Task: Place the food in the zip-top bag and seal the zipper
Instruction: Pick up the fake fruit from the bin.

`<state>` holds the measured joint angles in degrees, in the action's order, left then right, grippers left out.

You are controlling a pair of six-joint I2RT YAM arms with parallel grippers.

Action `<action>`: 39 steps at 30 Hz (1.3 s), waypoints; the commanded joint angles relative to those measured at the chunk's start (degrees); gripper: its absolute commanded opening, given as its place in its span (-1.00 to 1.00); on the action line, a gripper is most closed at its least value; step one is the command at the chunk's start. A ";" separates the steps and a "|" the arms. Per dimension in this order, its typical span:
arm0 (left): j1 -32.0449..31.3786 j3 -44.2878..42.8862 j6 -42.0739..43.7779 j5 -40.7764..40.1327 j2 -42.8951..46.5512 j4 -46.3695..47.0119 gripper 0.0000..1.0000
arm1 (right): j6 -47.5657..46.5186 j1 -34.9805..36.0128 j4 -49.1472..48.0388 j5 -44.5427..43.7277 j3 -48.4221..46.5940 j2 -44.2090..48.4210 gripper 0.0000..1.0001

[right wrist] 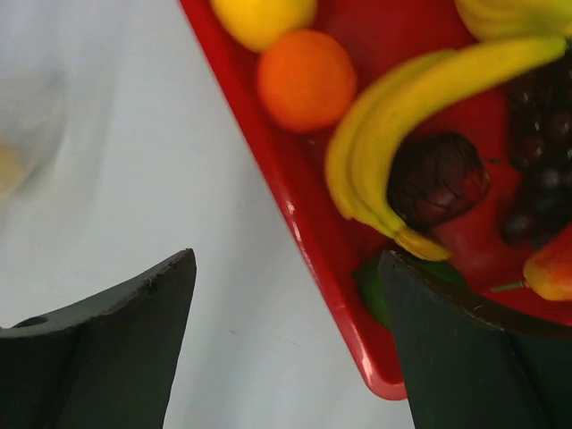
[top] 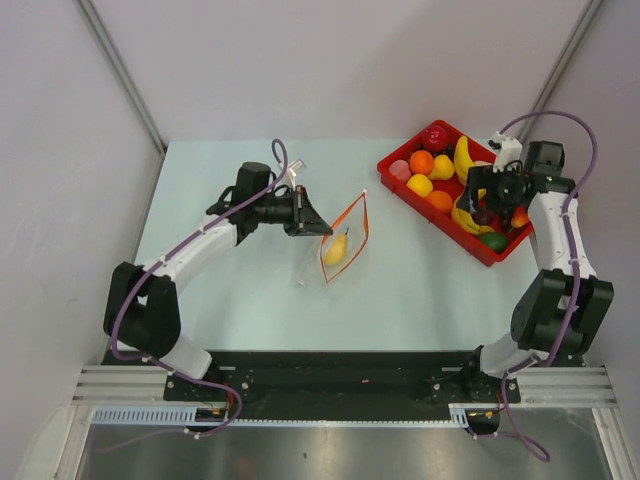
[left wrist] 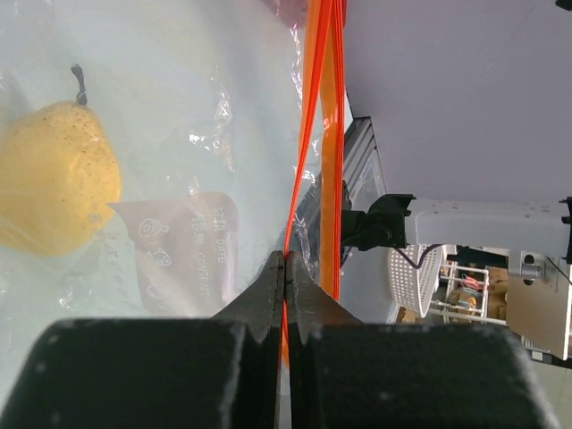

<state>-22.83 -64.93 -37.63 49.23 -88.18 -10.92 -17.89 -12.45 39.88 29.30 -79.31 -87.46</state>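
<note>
Zipper (left wrist: 313, 134) sits pinched in left pincer (left wrist: 285, 261); right pincer (right wrist: 284, 268) straddles tray rim (right wrist: 268, 170).

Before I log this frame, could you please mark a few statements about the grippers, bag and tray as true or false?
1. The left gripper is shut on the zipper. True.
2. The bag is empty. False: a yellow pear lies inside it.
3. The right gripper is open. True.
4. The right gripper holds an orange. False: it holds nothing, and the orange lies in the tray.
</note>
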 commanded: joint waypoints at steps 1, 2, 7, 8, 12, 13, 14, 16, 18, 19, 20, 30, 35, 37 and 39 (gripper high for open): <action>0.42 0.50 1.24 -0.28 1.08 0.55 -1.00 | -3.12 -3.11 3.36 -4.94 -4.01 -4.81 0.70; 0.42 0.42 1.24 -0.36 0.91 0.55 -0.99 | -2.59 -3.46 3.28 -6.95 -4.27 -5.69 0.67; 0.42 0.06 1.42 -0.37 0.38 0.28 -0.99 | -0.57 -4.16 -1.72 -13.82 -3.92 -11.32 0.46; 0.42 0.15 1.50 -0.28 0.38 0.11 -0.99 | -0.22 -4.16 -3.73 -15.05 -4.36 -12.20 0.43; 0.42 0.68 2.03 -0.63 0.38 -0.24 -0.99 | 1.89 -4.16 -7.18 -17.08 -7.52 -16.86 0.40; 0.42 0.76 2.03 -0.72 0.47 -0.59 -0.99 | 2.15 -4.16 -8.31 -17.34 -8.14 -18.17 0.40; 0.33 0.85 2.38 -0.80 0.55 -0.77 -0.99 | 2.24 -4.16 -8.85 -18.30 -8.32 -18.88 0.40; 0.42 0.94 2.73 -0.72 0.64 -1.21 -0.99 | 2.07 -4.08 -9.99 -19.10 -8.67 -20.72 0.40; 0.42 0.94 2.82 -0.54 0.56 -1.30 -1.00 | 1.98 -4.08 -10.26 -20.07 -9.11 -21.87 0.41; 0.42 0.94 2.74 -0.54 0.64 -1.13 -0.99 | 2.16 -4.08 -10.26 -20.16 -9.28 -23.09 0.41; 0.42 1.20 2.56 -0.63 0.64 -1.12 -0.99 | 2.33 -4.08 -10.35 -20.07 -9.29 -23.54 0.41; 0.42 1.56 2.91 -0.89 0.38 -1.39 -0.99 | 4.35 -3.37 -9.20 -16.03 -7.71 -26.88 0.63; 0.42 1.12 3.00 -1.07 0.29 -1.56 -0.99 | 4.36 -3.55 -9.12 -16.47 -6.82 -26.18 0.42; 0.42 0.94 3.00 -0.98 0.29 -1.74 -0.99 | 3.74 -4.42 -8.16 -16.90 -7.61 -24.70 0.28; 0.42 0.77 3.00 -1.07 0.38 -1.74 -0.99 | 3.13 -5.13 -7.19 -16.73 -8.40 -23.11 0.12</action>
<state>-22.79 -63.48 -35.94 48.16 -88.18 -13.02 -14.20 -16.34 31.57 12.47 -86.11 -114.02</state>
